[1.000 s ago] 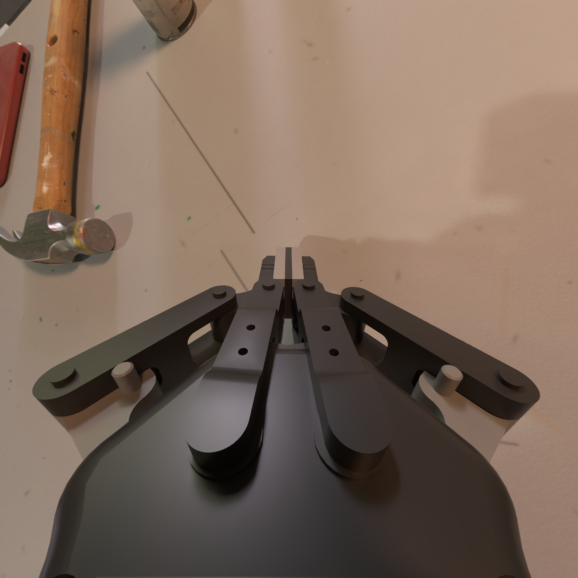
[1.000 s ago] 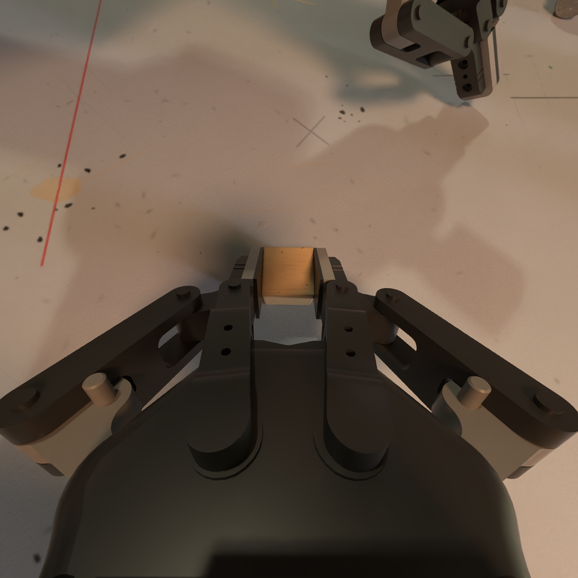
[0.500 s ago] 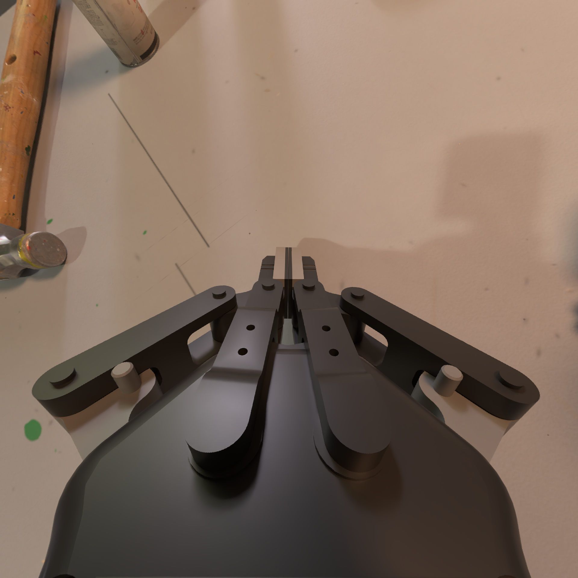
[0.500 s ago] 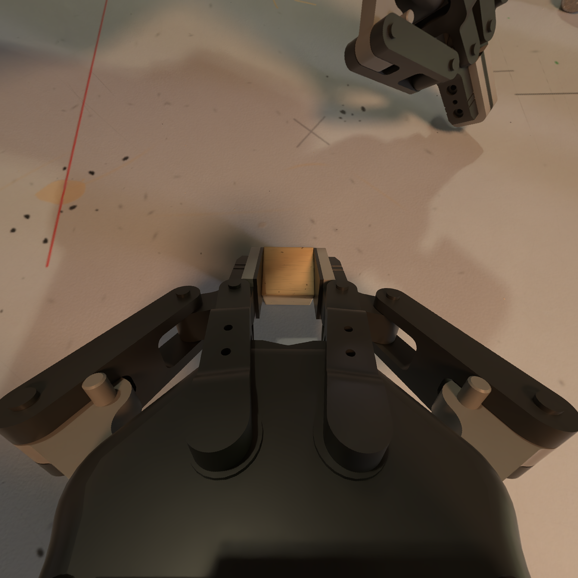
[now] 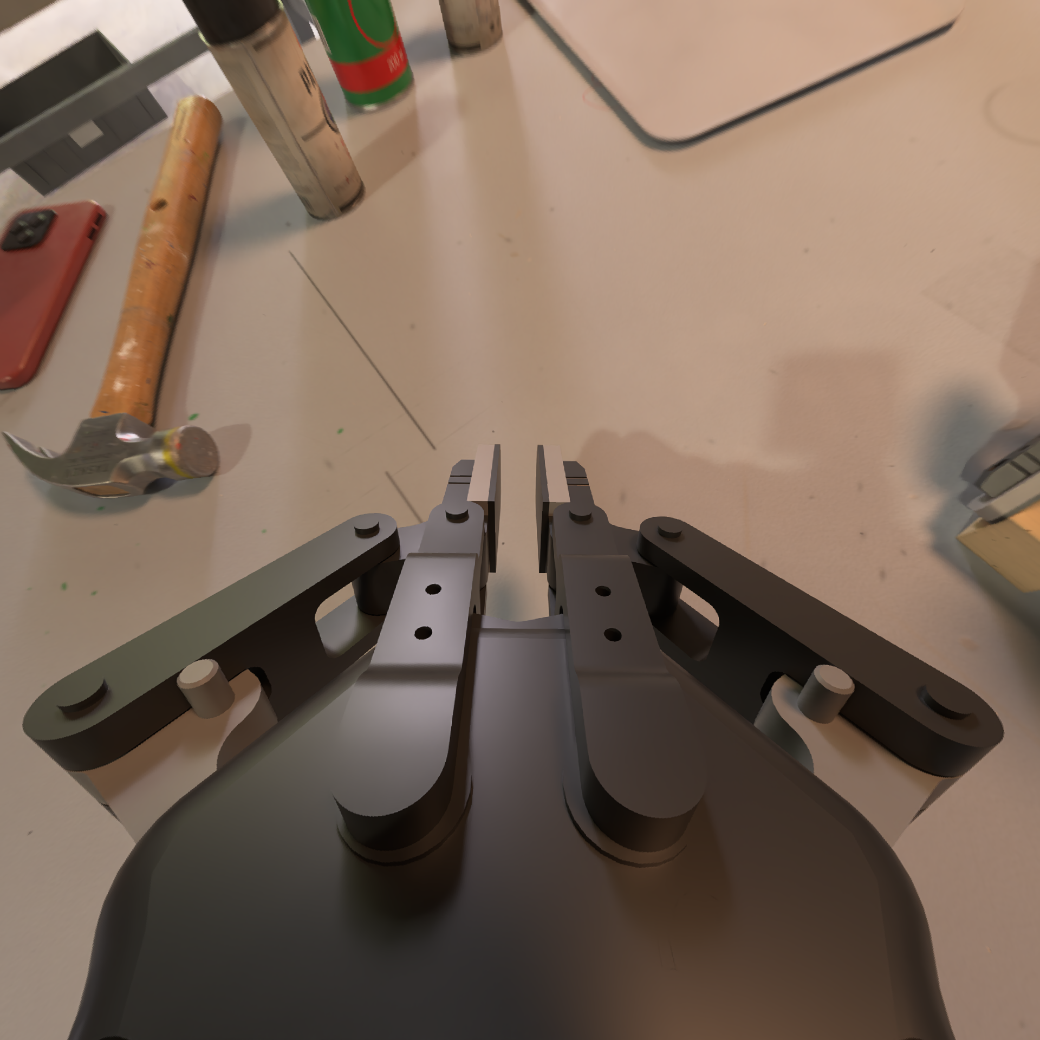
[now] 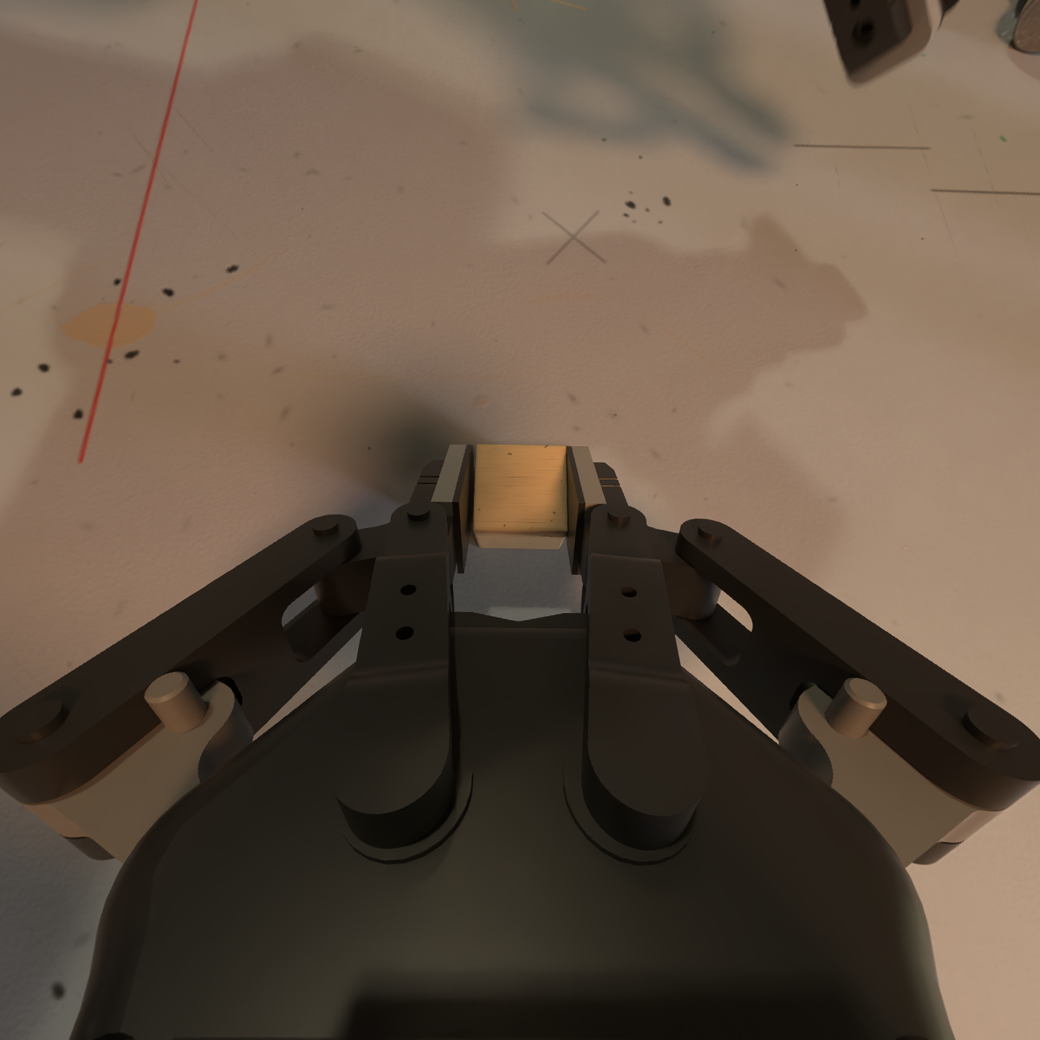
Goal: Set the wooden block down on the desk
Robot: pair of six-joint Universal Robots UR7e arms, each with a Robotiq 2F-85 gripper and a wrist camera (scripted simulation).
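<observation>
Now the left pincer [image 5: 515,478] has parted slightly, empty, where half a second ago its pads met; it has also drawn back from the block [image 6: 520,488], so hammer [image 5: 135,349], red phone [image 5: 42,292] and three cans [image 5: 292,112] show again. That clears room for the set-down. The right pincer [image 6: 520,495] stays clamped on the block, just above the surface [image 6: 563,337], near the pencilled cross [image 6: 575,237]. Cans and hammer head carry print, which I leave unread.
</observation>
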